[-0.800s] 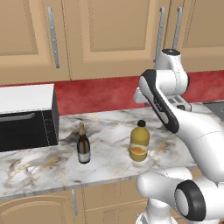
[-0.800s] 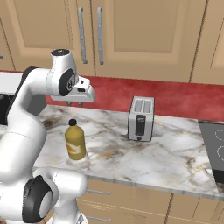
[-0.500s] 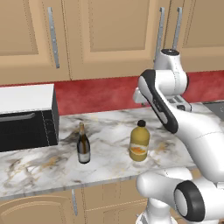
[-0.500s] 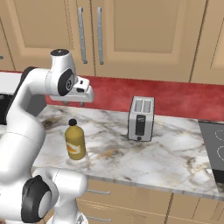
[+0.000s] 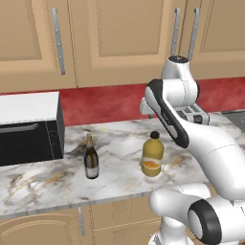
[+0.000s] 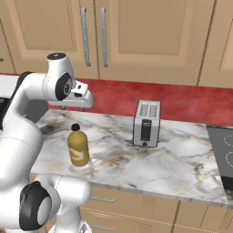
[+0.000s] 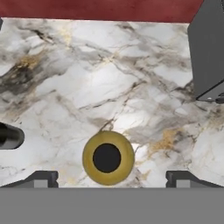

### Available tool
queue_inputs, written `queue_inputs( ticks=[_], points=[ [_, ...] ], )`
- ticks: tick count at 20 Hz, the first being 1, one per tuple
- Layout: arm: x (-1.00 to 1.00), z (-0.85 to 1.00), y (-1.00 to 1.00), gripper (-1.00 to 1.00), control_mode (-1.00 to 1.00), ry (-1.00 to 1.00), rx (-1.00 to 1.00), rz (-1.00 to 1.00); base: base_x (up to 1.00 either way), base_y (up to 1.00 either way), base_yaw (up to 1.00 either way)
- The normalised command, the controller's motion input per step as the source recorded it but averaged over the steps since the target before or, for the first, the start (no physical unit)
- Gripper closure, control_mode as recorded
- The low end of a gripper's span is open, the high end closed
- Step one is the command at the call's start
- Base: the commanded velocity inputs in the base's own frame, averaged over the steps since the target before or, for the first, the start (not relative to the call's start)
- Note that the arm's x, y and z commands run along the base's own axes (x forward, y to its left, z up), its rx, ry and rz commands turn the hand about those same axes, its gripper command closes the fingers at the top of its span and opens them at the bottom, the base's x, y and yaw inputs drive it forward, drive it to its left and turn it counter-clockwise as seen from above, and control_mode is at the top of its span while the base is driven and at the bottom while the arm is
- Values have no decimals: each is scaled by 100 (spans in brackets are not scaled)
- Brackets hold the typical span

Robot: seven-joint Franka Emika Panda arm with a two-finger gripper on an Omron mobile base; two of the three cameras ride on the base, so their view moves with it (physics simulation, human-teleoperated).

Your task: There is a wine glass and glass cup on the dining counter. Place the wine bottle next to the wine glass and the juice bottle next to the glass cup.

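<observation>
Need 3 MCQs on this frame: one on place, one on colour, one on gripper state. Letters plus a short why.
1. Where does the wine bottle stand relative to the juice bottle in the left base view?
A. To its left, apart from it
B. Touching it on the right
C. On top of the microwave

2. What colour is the juice bottle's cap?
A. Gold
B. Black
C. White

3. How is the gripper?
A. Shut on the juice bottle
B. Shut on the wine bottle
C. Open, holding nothing

Key:
1. A: the wine bottle stands left of the juice bottle, with bare counter between them.
2. B: in the hand view the cap is a black disc in the yellow shoulder.
3. C: the gripper looks down over the juice bottle, its fingertips set wide on either side, clear of it.
</observation>
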Motion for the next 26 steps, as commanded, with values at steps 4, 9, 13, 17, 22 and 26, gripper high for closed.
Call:
queue_inputs(
  ticks=[4,9,13,17,22,26],
  points=[
    [25,-13,3,-100,-100,4,0,0,0,0,0],
    [24,-13,0,-100,-100,15,1,0,0,0,0],
    [-1,-9,0,-100,-100,20,6,0,0,0,0],
    [-10,-6,5,-100,-100,18,1,0,0,0,0],
    [-13,-8,6,-100,-100,13,0,0,0,0,0],
    [-10,-9,5,-100,-100,9,0,0,0,0,0]
  ],
)
